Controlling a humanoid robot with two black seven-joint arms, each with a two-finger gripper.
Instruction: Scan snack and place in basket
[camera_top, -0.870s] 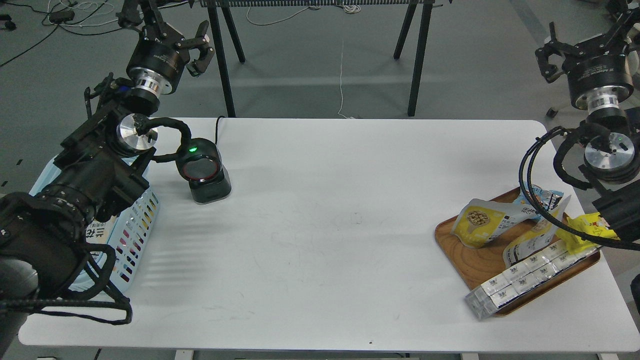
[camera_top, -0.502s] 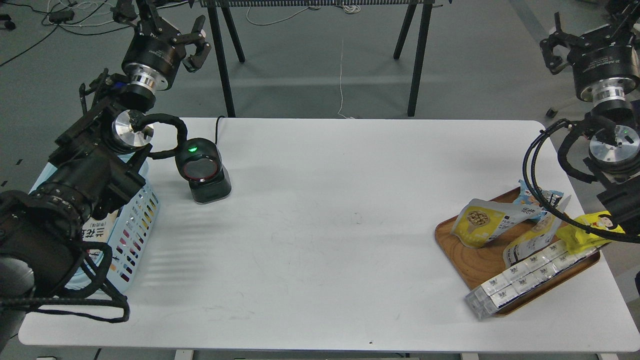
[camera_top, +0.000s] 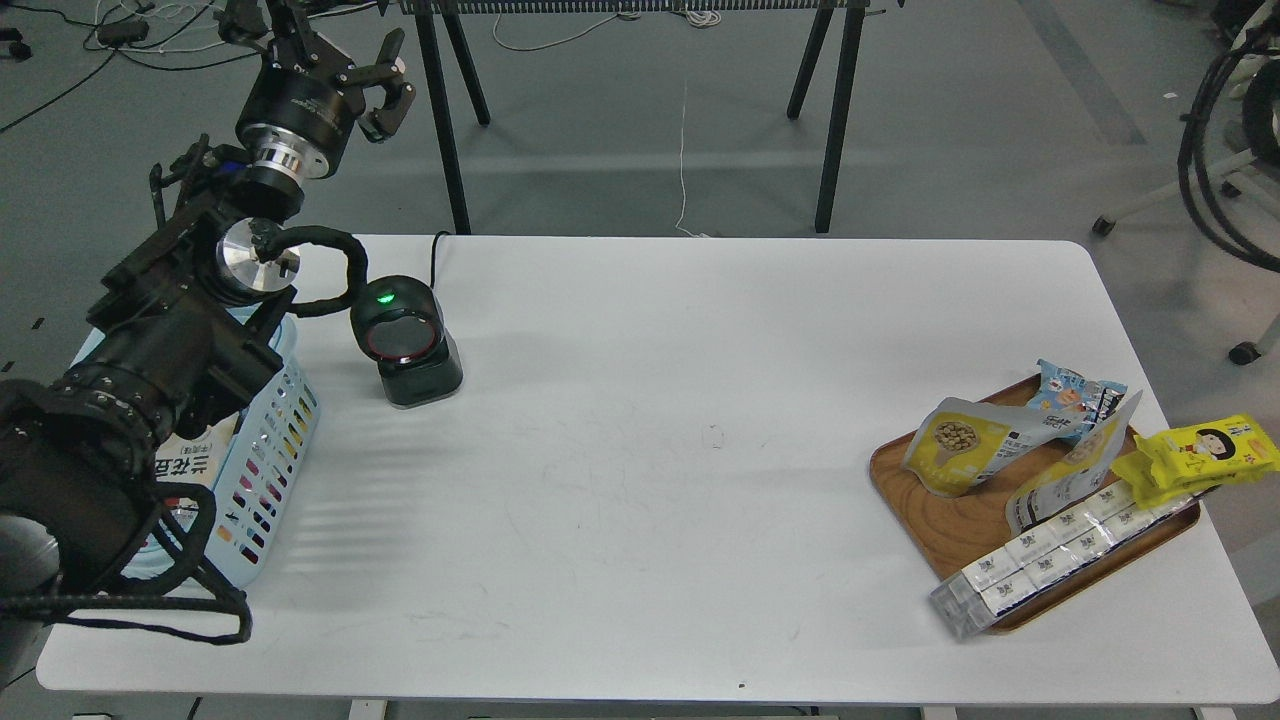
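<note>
At the upper left of the frame you see your left claw (camera_top: 385, 75) raised beyond the desk (camera_top: 680, 450), fingers spread and empty. Below it, the pale blue basket (camera_top: 265, 455) sits at the left edge, beside the scanner (camera_top: 405, 345) showing a green light. At lower right, the wooden tray (camera_top: 960, 520) holds snack packets (camera_top: 965, 440).
</note>
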